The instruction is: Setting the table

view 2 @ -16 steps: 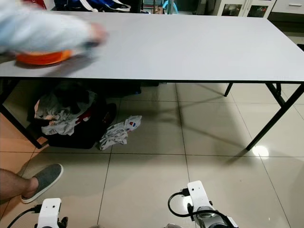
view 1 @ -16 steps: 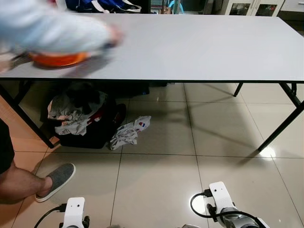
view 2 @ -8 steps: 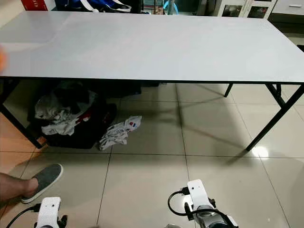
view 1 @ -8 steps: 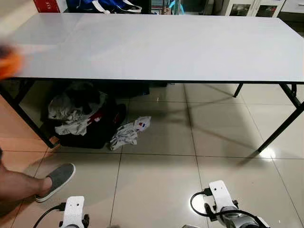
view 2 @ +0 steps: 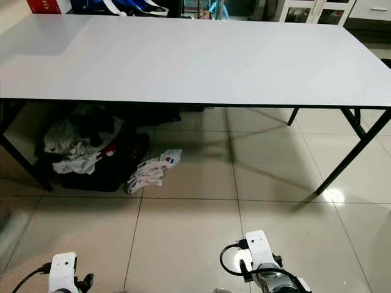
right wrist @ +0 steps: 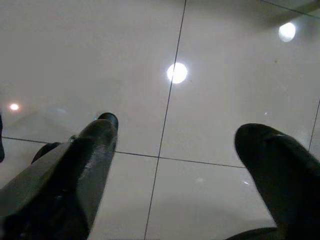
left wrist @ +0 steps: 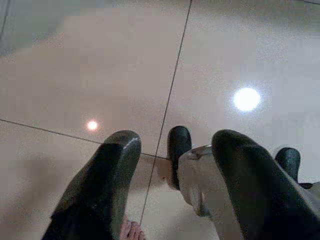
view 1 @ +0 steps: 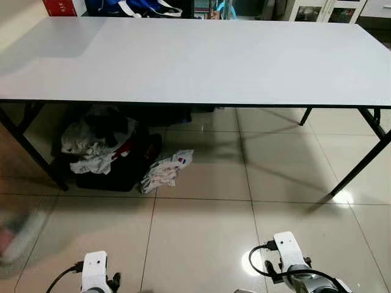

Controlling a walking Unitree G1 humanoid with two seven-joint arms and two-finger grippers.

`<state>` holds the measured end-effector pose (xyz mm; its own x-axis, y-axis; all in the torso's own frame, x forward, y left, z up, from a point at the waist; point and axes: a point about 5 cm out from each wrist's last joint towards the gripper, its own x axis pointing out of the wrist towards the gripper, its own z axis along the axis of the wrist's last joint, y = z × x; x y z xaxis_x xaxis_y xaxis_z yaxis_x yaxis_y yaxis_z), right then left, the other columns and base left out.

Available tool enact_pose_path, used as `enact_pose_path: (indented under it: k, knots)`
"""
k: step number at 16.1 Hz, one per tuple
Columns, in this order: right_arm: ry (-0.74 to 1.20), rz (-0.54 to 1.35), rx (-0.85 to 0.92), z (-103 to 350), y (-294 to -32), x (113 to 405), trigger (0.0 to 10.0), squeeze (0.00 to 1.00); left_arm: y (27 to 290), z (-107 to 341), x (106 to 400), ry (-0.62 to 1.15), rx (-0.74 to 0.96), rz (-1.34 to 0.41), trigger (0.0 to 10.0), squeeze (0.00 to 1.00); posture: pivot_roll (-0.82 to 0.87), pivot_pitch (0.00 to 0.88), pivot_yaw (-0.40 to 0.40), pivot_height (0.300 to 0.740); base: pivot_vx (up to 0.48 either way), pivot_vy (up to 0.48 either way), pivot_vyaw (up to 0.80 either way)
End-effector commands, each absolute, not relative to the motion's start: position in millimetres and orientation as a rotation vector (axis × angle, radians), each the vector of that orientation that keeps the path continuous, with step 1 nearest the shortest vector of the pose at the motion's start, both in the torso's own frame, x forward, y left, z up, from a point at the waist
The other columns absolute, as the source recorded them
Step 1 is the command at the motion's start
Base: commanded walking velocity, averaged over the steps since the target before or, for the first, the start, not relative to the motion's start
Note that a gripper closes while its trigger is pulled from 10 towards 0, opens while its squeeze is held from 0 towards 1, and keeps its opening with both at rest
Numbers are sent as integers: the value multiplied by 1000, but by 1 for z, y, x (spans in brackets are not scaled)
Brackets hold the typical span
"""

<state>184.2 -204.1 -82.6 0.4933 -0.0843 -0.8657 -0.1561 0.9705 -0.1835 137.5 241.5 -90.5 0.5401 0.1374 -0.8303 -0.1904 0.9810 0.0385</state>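
The long grey table (view 1: 201, 61) stands in front of me with a bare top. Both my arms hang low near the floor, the left arm (view 1: 95, 274) and the right arm (view 1: 288, 259) at the bottom edge of the eye views. In the left wrist view my left gripper (left wrist: 175, 145) is open over the beige floor tiles, with nothing between its fingers. My right gripper (right wrist: 179, 134) is open too, its fingers wide apart above the tiles and holding nothing.
Under the table's left end sits a black bag heaped with clothes (view 1: 101, 146), with a crumpled white cloth (view 1: 164, 171) beside it on the floor. Black table legs (view 1: 360, 159) slant at the right. A blurred shape (view 1: 15, 235) shows at the lower left edge.
A person's arm carried an orange bowl off the table's left end and out of view. The person's leg and grey shoe have left their spot; only a blur shows there now.
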Motion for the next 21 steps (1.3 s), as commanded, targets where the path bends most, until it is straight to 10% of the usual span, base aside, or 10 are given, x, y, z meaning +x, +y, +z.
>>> enact_pose_path:
  k: [1,15,16,17,21]
  knots:
    - [1043,37,-244,-80,-205,189,0,0,241,-90,138,975,-61,195,0,0,-59,21,-16,740,0,0,0]
    - [1044,25,-257,-82,-198,187,0,0,258,-85,139,936,-71,251,0,0,-32,31,23,740,0,0,0]
    - [1064,-11,-255,-84,-200,184,4863,0,259,-85,140,948,-92,270,0,0,-39,30,41,740,0,0,0]
    - [1060,-9,-219,-84,-197,184,10000,1000,259,-84,143,950,-97,258,10000,1000,-54,28,47,740,0,0,0]
    - [1070,-27,-193,-86,-200,179,10000,1000,261,-80,150,933,-96,269,10000,1000,-68,26,55,740,0,0,0]
